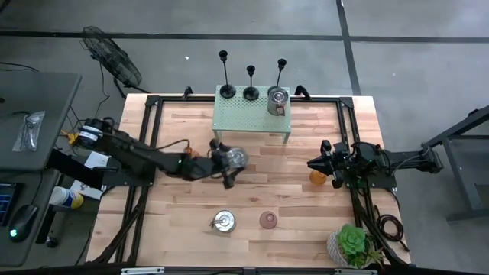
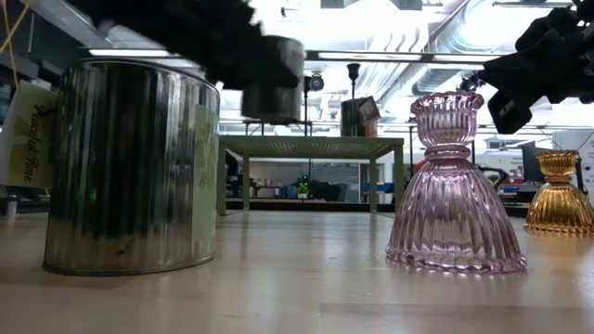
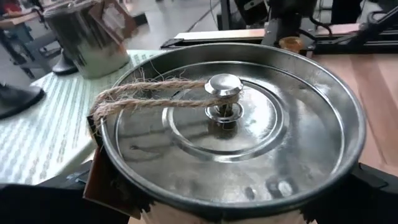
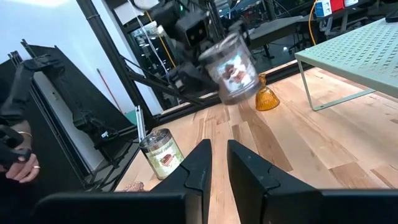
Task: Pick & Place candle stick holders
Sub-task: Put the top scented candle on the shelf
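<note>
Three black candle stick holders stand upright along the far edge of the green perforated shelf. The first two rest on their round bases. A silver tin on the shelf hides the third one's base. My left gripper is at the table's middle, just in front of the shelf, shut on a lidded silver tin with a twine loop and a tag. My right gripper hangs shut at the table's right, touching nothing. My left gripper has the lidded tin between its two fingers, one on each side of the round wall just under the lid's rim. The fingers come from the table's left, nearly level. The tin is lifted clear of the table, lid up.
On the near half of the table stand another silver tin and a pink glass holder. An amber glass holder sits below my right gripper. A potted plant is at the near right corner.
</note>
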You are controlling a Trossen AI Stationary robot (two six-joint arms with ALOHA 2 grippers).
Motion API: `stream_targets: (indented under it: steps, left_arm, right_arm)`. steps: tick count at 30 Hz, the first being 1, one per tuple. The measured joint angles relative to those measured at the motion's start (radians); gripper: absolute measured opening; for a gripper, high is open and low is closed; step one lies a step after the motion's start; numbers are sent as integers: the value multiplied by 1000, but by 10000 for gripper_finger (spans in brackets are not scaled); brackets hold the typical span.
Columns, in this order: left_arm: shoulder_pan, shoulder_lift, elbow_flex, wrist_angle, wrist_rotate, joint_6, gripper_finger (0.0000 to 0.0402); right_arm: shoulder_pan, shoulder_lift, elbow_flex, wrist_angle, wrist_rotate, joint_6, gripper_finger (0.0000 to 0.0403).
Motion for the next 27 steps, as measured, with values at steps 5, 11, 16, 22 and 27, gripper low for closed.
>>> stream_targets:
  steps: [5,11,16,22,27]
  left_arm:
    - [69,18,141,-113,-12,-3,356]
    - [153,19,211,-112,-103,-4,356]
    - [240,19,222,-109,-118,-62,356]
    - [330,19,222,-96,-94,-134,356]
    - [377,49,223,-27,-55,-128,356]
  right_arm:
    - [0,0,0,0,0,0,44]
    - [0,0,0,0,0,0,44]
    - [0,0,0,0,0,0,44]
    - [0,0,0,0,0,0,44]
    - [0,0,0,0,0,0,44]
